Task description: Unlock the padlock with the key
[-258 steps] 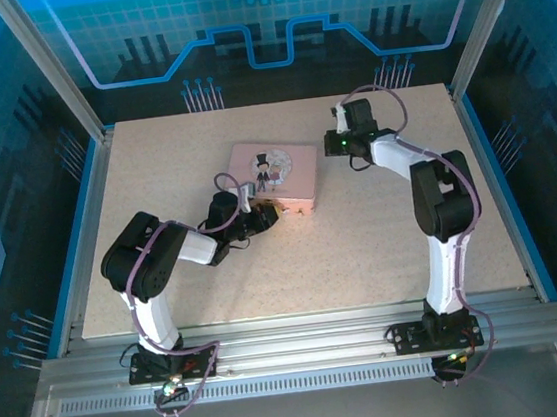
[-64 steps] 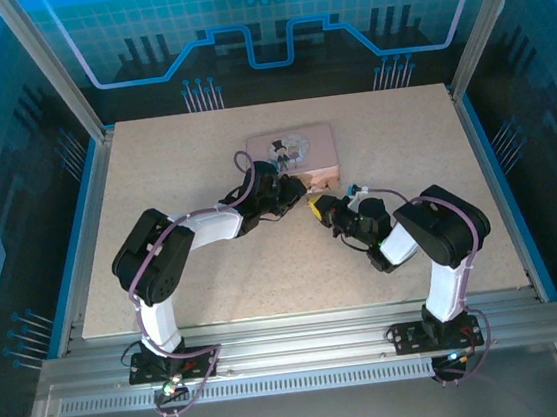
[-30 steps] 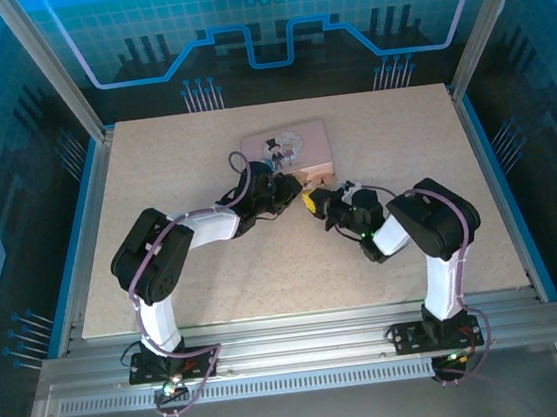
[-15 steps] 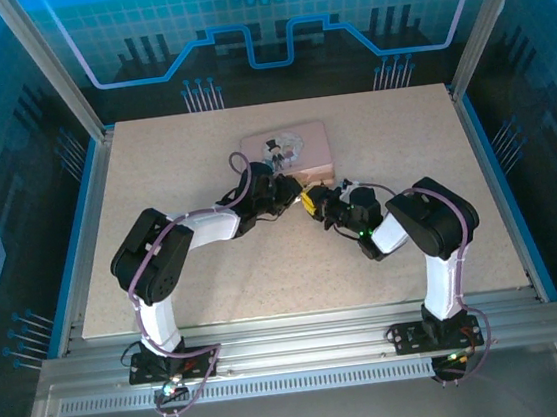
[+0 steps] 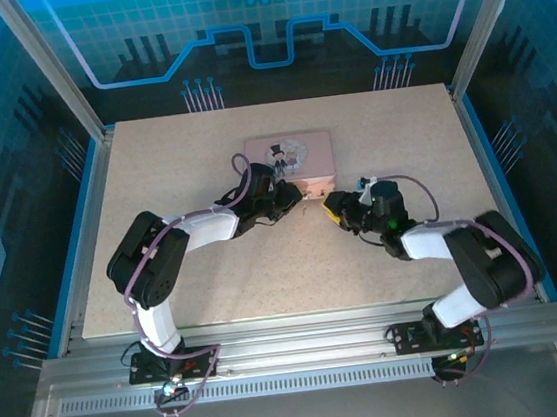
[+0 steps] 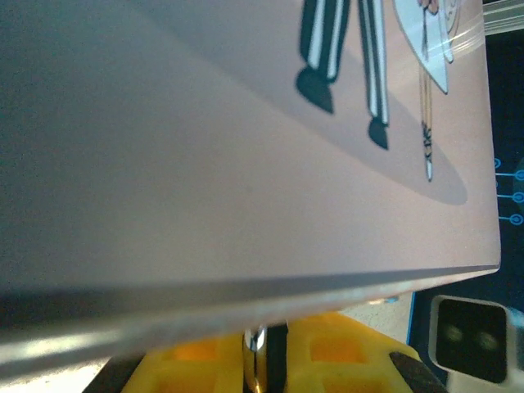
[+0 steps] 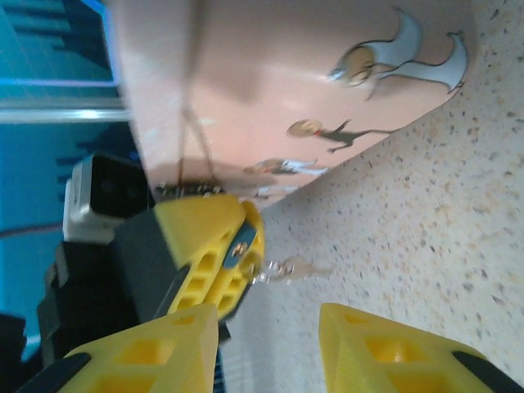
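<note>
Starting nearest with the right gripper (image 5: pixel 335 207), low over the speckled table (image 5: pixel 195 268). Holding its yellow fingers (image 7: pixel 393 352) partly open, with nothing between them. Pointing toward the left gripper (image 5: pixel 285 196), near it but not touching. Squeezing the left jaws together on a shiny metal bit (image 6: pixel 257 360), plain to see in the left wrist view. Showing a little silver key (image 7: pixel 293 268) right by the left fingertip (image 7: pixel 205 246); hanging there or lying on the table, cannot tell which. Showing, just past that fingertip, maybe the padlock (image 7: pixel 190 190): a tiny dark thing up against the front edge of the pink tin (image 5: pixel 292 152), too small and dim to be sure of. Ending farthest back at the tin, flat on the table, picture lid up, with the left gripper close up to its front side.
</note>
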You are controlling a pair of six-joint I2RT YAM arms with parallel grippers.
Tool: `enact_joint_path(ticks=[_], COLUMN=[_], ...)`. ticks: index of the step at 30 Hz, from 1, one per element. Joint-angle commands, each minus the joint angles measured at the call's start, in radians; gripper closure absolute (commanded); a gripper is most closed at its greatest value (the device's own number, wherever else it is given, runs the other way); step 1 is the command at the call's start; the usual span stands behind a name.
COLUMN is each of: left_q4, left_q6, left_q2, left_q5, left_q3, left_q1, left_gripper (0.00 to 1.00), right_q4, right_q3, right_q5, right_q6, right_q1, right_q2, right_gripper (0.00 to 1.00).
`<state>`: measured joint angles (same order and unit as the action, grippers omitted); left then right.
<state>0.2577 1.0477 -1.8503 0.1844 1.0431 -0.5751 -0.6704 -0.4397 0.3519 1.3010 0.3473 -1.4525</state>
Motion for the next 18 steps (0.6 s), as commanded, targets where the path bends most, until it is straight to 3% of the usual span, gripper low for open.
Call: enact_joint_path(ticks=[1,9,18], left_q4=[-0.058,-0.104,-0.124], left_q6=[0.011,0.015,0.030], left_q2=[0.043,0.060,0.074], left_q5=[0.045,0.059,0.072], left_q3=[0.046,0.060,0.058], left_q1=[-0.012,-0.019,-0.018], left_gripper=[0.99,0.99,0.99], right_q4=[0.380,0.700,0.702], right_q3=[-0.036,-0.167,-0.266], right_q5=[-0.024,-0.187,-0.299], right_q6=[-0.301,-0.657,-0.877], right_q1=[-0.002,0.093,0.216], right_q2=[0.111,0.241,0.178], right_gripper=[0.63,0.63,0.58])
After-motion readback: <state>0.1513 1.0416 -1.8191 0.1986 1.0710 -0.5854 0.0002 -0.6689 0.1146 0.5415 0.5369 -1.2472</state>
